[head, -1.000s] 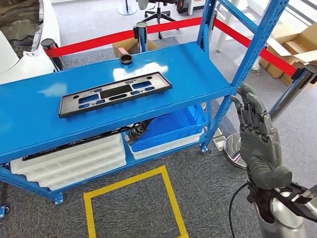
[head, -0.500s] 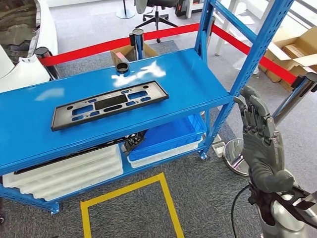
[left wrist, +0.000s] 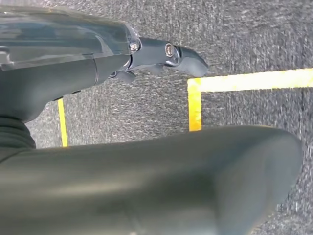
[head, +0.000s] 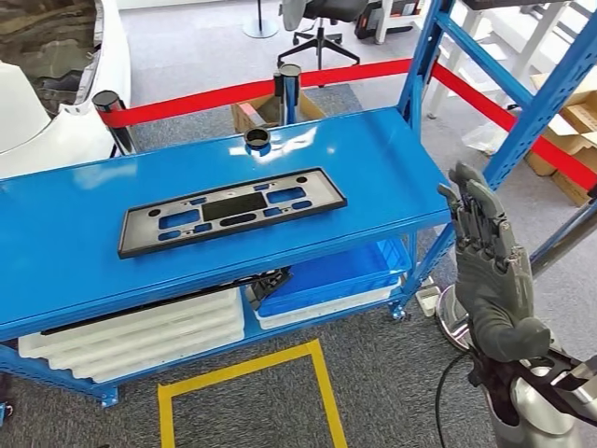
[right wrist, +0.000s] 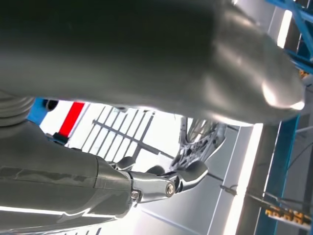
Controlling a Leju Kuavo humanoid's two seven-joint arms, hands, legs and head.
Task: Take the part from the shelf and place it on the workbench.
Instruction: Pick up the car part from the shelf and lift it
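**Right hand raised beside the shelf, part not yet touched**

Nearest, at the lower right of the head view, the right hand (head: 491, 280) stands upright with its fingers extended, set close side by side, and nothing in them. The left hand (left wrist: 155, 176) appears in its wrist view as a blurred grey mass over carpet and yellow tape; it seems to hold nothing, but whether its fingers are spread or curled I cannot tell.

Just below centre, a yellow floor square (head: 246, 373) marks the grey carpet in front of the blue shelf (head: 70, 252). The part (head: 232, 210), a long flat black frame with cutouts, lies on the top deck at centre frame, well apart from the raised hand and angled slightly.

The risks, as I judge them: the part lies flat on smooth, glossy paint, so fingers may slide it rather than get under an edge. The shelf's blue upright (head: 542, 103) stands close by the right hand and could be struck on the reach.

Below the deck sit white trays (head: 133, 331) and a blue bin (head: 331, 271). Farther back stands a small black ring (head: 257, 139), then a red barrier tape (head: 204, 98), cardboard boxes (head: 570, 140) at right, and an office chair (head: 320, 23) at top.
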